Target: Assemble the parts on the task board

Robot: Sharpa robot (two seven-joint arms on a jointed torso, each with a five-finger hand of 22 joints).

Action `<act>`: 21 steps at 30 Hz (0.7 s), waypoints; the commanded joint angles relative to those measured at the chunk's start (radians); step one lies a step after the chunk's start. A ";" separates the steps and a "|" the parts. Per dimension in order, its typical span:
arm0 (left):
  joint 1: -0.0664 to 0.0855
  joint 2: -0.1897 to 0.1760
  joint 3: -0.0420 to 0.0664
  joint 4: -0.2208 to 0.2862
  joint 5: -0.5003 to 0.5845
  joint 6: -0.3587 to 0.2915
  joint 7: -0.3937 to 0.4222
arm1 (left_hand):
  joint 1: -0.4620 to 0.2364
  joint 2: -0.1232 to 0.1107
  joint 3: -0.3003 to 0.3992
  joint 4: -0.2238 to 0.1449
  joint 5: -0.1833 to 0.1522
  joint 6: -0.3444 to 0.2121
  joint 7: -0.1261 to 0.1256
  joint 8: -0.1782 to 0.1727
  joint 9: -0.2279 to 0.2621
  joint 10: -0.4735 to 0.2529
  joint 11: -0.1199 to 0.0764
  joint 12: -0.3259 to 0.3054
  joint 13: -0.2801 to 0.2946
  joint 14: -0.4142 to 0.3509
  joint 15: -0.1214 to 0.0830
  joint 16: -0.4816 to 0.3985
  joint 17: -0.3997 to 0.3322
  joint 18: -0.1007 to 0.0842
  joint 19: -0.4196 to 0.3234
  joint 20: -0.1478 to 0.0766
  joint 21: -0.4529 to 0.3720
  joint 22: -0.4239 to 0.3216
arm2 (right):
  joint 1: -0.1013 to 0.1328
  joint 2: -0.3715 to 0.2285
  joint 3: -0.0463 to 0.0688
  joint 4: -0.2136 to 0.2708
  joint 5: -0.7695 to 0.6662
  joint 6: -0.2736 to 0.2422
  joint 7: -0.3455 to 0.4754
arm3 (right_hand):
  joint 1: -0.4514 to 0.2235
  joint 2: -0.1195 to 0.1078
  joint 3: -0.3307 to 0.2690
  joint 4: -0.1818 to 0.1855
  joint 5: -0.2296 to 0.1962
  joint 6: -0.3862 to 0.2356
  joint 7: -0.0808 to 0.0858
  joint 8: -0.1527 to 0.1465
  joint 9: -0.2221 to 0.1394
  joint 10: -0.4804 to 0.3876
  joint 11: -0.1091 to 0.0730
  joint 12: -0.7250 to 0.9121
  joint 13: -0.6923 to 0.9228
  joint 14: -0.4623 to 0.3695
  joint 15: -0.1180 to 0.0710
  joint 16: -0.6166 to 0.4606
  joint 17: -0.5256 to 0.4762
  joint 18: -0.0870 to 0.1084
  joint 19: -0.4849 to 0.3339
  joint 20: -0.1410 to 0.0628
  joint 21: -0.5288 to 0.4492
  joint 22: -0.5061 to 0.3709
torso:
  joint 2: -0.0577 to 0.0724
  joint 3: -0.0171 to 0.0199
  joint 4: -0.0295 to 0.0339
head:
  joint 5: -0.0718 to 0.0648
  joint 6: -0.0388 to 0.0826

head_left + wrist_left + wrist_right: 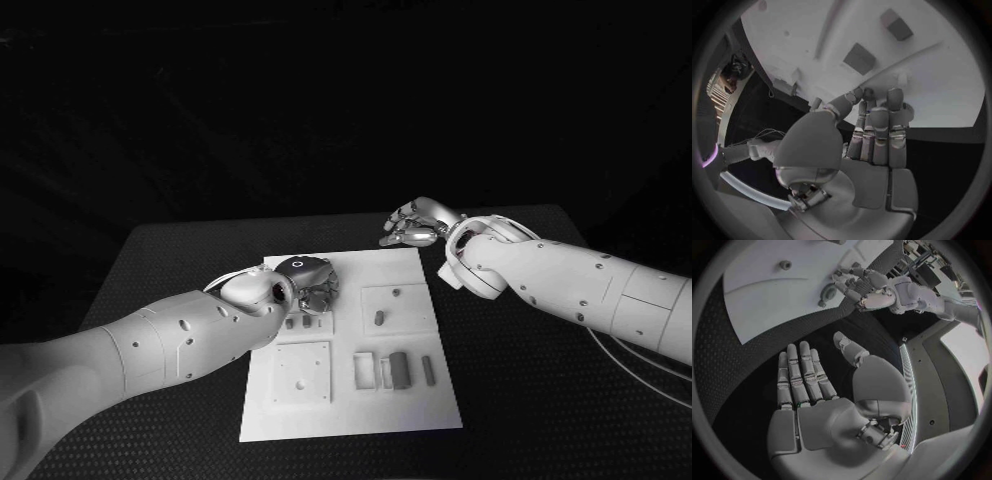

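Note:
The white task board (433, 420) lies in the middle of the black table. Small grey parts lie on it: one peg (378, 318) mid-board, a pair (302, 323) just below my left hand, and two bars (401, 369) near the front. My left hand (304, 279) hovers over the board's far left corner, fingers curled in with nothing in them (876, 135). Two grey blocks (859, 58) show on the board beyond its fingertips. My right hand (417, 224) is past the board's far edge over the table, palm flat and fingers straight (804, 385), holding nothing.
A square recessed plate (300, 375) sits at the board's front left. In the right wrist view a round part (827, 292) lies on the board (767, 300) near my left hand (870, 285), and a small peg (786, 264) stands farther off. Black table surrounds the board.

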 commanded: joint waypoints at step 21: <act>-0.001 -0.006 -0.002 -0.018 -0.028 0.036 -0.020 | -0.014 -0.005 -0.011 0.001 -0.004 -0.004 0.007 0.004 -0.010 -0.011 0.005 -0.023 -0.006 0.002 0.000 0.012 0.003 0.081 0.007 0.001 0.014 0.022 | 0.000 -0.001 0.001 0.000 0.005 0.006 0.017 | 0.010 -0.002 -0.009 0.001 0.001 -0.007 0.014 0.008 -0.003 0.010 0.000 -0.009 -0.010 0.007 0.001 -0.015 -0.001 -0.021 -0.009 0.002 -0.009 0.002 | 0.000 -0.0006 0.0004 | -0.002 -0.003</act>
